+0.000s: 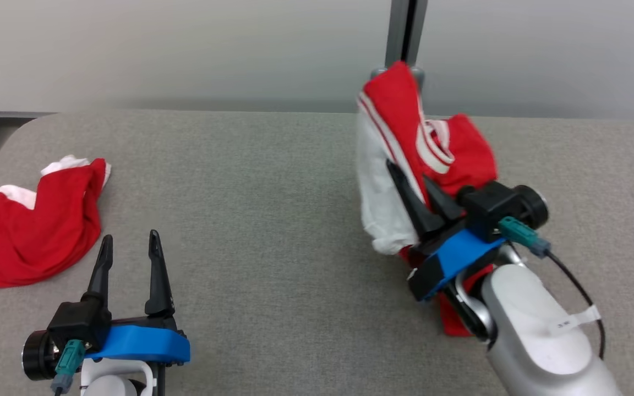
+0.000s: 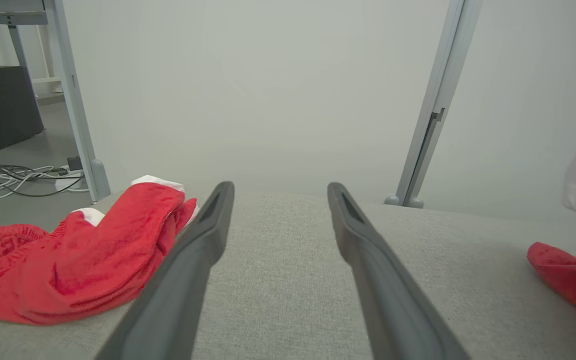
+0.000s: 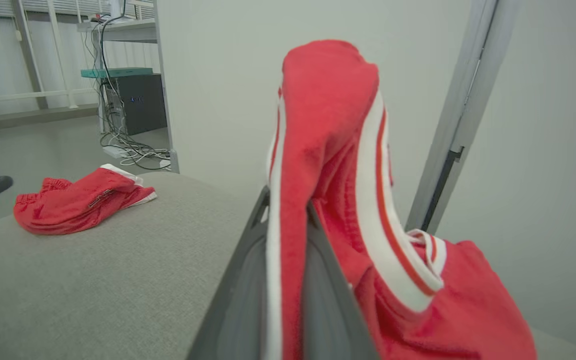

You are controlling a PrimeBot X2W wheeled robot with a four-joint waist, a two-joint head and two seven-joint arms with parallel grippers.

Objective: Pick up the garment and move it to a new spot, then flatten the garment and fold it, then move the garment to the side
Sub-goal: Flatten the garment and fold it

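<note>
My right gripper (image 1: 406, 171) is shut on a red garment with white stripes and a white panel (image 1: 405, 121), holding it bunched up above the right half of the grey table (image 1: 273, 220). In the right wrist view the garment (image 3: 328, 150) is pinched between the two fingers and drapes over their tips to the right. Its lower red fold (image 2: 573, 280) shows at the right edge of the left wrist view. My left gripper (image 1: 130, 245) stands open and empty at the table's front left, fingers (image 2: 368, 260) pointing at the back wall.
A second red garment with white trim (image 1: 36, 225) lies crumpled at the table's left edge, just left of my left gripper. A metal post (image 1: 405, 33) rises behind the table's far edge. Cables (image 2: 18, 175) lie on the floor beyond the left corner.
</note>
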